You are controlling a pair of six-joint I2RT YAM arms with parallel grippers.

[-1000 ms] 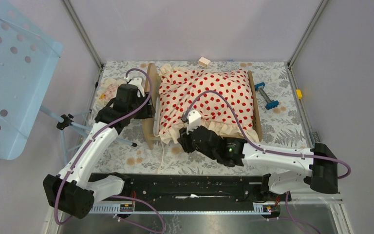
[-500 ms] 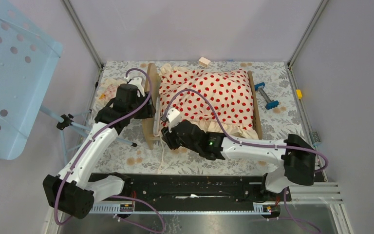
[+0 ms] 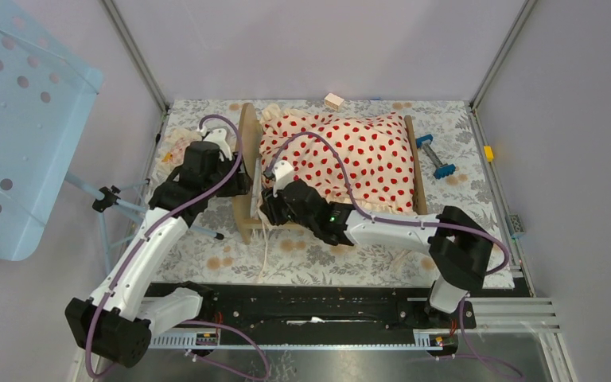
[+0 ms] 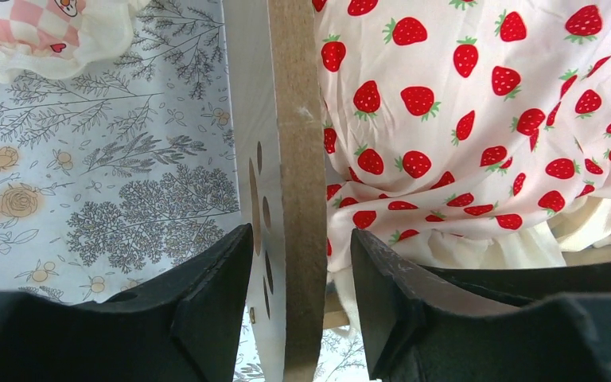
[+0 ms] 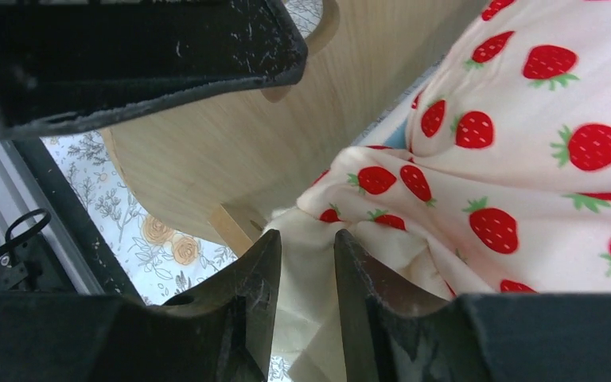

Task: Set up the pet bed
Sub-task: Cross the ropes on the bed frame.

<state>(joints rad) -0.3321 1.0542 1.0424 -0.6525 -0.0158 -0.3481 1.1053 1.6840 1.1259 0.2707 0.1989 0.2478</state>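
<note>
At the pet bed's [image 3: 418, 171] near corner
There, the right gripper [image 5: 308, 239] pinches the blanket [image 5: 525, 143] ruffle; the left gripper [image 4: 301, 235] straddles the headboard [image 4: 294, 199], clamping unclear.

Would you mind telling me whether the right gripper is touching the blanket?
Touching. In the right wrist view, the right gripper pinches the cream ruffle of the blanket.

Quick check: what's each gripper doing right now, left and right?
Left gripper: open, jaws astride the headboard, gap on the blanket side.
Right gripper: closed on the blanket's cream ruffle.
</note>
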